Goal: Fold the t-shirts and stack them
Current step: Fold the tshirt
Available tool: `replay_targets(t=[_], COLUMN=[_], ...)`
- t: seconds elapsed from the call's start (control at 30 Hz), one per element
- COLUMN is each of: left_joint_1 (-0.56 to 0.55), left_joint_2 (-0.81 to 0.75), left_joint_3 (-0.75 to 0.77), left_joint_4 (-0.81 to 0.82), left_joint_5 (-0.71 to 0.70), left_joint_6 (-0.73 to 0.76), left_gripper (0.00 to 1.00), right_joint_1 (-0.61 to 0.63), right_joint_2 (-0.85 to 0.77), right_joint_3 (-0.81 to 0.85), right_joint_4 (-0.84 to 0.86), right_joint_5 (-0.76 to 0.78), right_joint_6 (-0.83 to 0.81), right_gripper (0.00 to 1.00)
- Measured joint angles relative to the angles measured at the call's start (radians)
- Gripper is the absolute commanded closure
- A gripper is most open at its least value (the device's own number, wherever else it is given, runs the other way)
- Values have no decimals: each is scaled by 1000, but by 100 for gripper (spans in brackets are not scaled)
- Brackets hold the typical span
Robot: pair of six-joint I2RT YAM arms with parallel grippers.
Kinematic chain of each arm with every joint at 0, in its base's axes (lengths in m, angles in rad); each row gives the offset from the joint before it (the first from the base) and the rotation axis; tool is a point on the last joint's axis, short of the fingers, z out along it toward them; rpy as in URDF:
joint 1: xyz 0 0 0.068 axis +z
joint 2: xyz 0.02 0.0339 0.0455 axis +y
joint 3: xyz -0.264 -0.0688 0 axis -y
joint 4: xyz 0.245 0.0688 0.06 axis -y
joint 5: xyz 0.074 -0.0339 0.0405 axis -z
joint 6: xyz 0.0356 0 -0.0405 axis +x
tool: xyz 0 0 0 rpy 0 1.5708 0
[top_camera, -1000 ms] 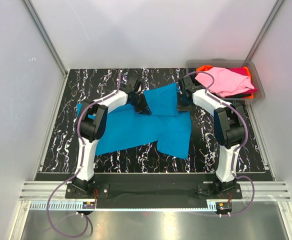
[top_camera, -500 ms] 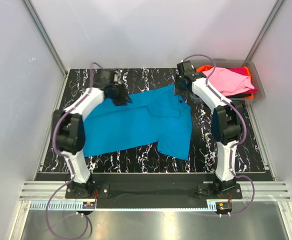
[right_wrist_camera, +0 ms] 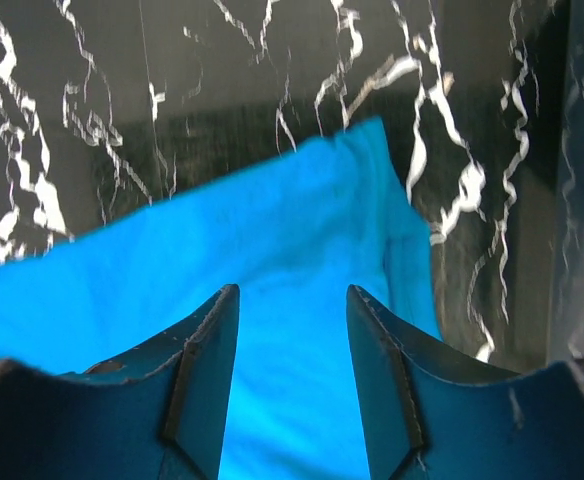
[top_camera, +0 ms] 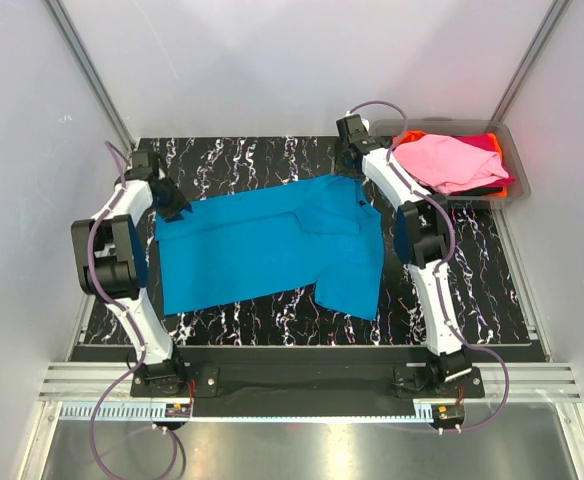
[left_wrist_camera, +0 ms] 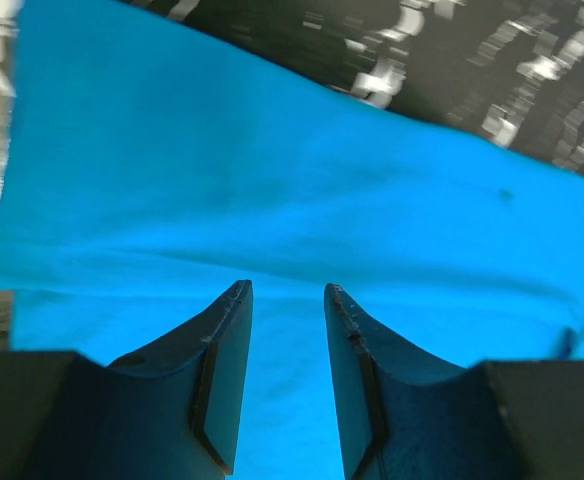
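A turquoise-blue t-shirt [top_camera: 272, 245] lies spread out across the black marbled table [top_camera: 222, 160]. Over its far left corner hangs my left gripper [top_camera: 174, 207], open. In the left wrist view the left gripper [left_wrist_camera: 286, 291] has nothing between its fingers, only blue t-shirt cloth [left_wrist_camera: 272, 200] below. My right gripper [top_camera: 350, 168] is over the shirt's far right corner, open. The right wrist view shows the right gripper [right_wrist_camera: 292, 290] empty above that blue t-shirt corner [right_wrist_camera: 302, 230]. A pink t-shirt [top_camera: 450, 160] tops a pile with orange [top_camera: 407, 137] and magenta [top_camera: 487, 142] ones.
The clear grey bin [top_camera: 517, 172] holding the pile stands at the far right corner of the table, just right of my right arm. White walls close in the table on three sides. Both arms reach to the far edge.
The arms have moved apart, left arm leftwards and right arm back, drawing the bunched blue shirt out flat. Both grippers have opened and let go of the cloth.
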Motion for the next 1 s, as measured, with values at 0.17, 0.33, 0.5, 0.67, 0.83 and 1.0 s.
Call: replay_targets(t=[0.17, 0.33, 0.5, 0.67, 0.83, 1.0], left_joint_1=[43, 75, 90, 90, 89, 84], left_joint_2=[70, 148, 233, 338, 397, 356], left_joint_3=[3, 48, 169, 330, 440, 401], left_joint_4=[4, 3, -2, -4, -28, -40], left_joint_5=[-14, -10, 0, 35, 43, -5], left_joint_6=[-14, -29, -32, -35, -27, -13], left_gripper=[60, 60, 60, 58, 58, 52], right_joint_1=[0, 0, -2, -15, -29, -33], right_joint_2=[82, 175, 240, 312, 332, 319], right_joint_3=[86, 159, 256, 377, 415, 414], right_joint_4=[1, -2, 5, 5, 6, -10], right_joint_5=[13, 11, -13, -43, -80, -108], right_joint_6=[-20, -39, -39, -21, 10, 37], right_gripper=[46, 44, 44, 43, 41, 35])
